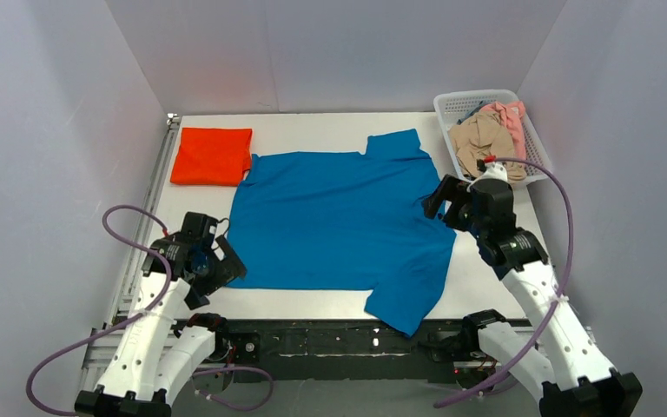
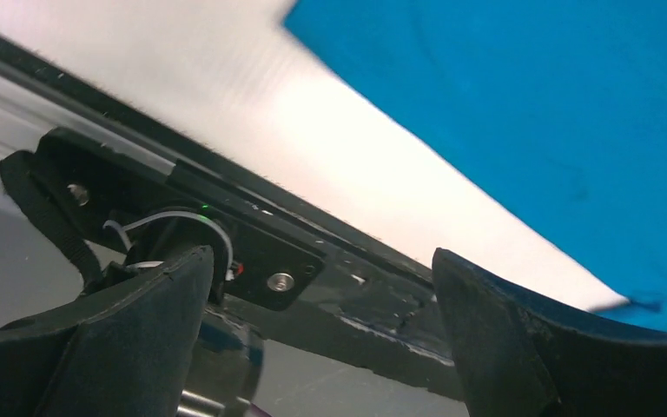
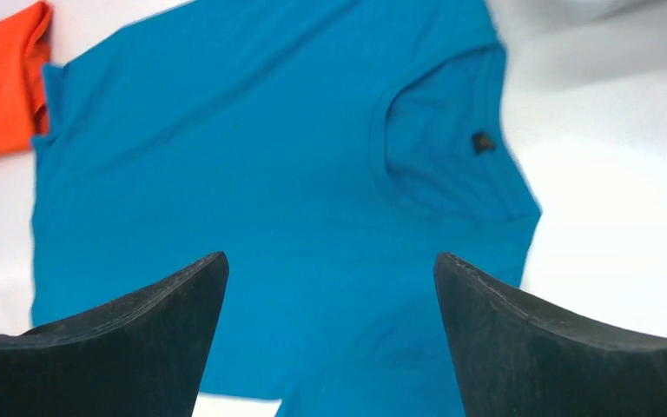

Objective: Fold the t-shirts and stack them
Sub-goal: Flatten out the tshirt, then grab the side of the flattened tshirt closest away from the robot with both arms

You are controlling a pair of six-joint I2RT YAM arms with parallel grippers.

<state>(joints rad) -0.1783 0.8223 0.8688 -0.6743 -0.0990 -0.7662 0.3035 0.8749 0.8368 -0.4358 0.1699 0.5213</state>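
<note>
The blue t-shirt (image 1: 339,221) lies spread flat across the middle of the table (image 1: 313,126), with its collar toward the right gripper (image 1: 447,198). One sleeve (image 1: 408,304) trails over the near edge.

The right gripper hovers above the collar side with its jaws apart, holding nothing. The left gripper (image 1: 221,265) sits low by the near-left hem corner, also apart and empty.

Risks, as judged:
- The overhanging sleeve could drag the cloth off the table or catch on the frame below when lifted.
- A shallow pinch at the hem may take only one layer, which would skew the fold.
- Uneven lifting by the two arms would wrinkle the body.

Count:
- One blue shirt.
- One orange-red shirt (image 1: 211,155), folded at the far-left corner.
- One beige shirt (image 1: 478,143) and one pink shirt (image 1: 508,117), crumpled in the single basket (image 1: 469,95).
- Two arms.
</note>
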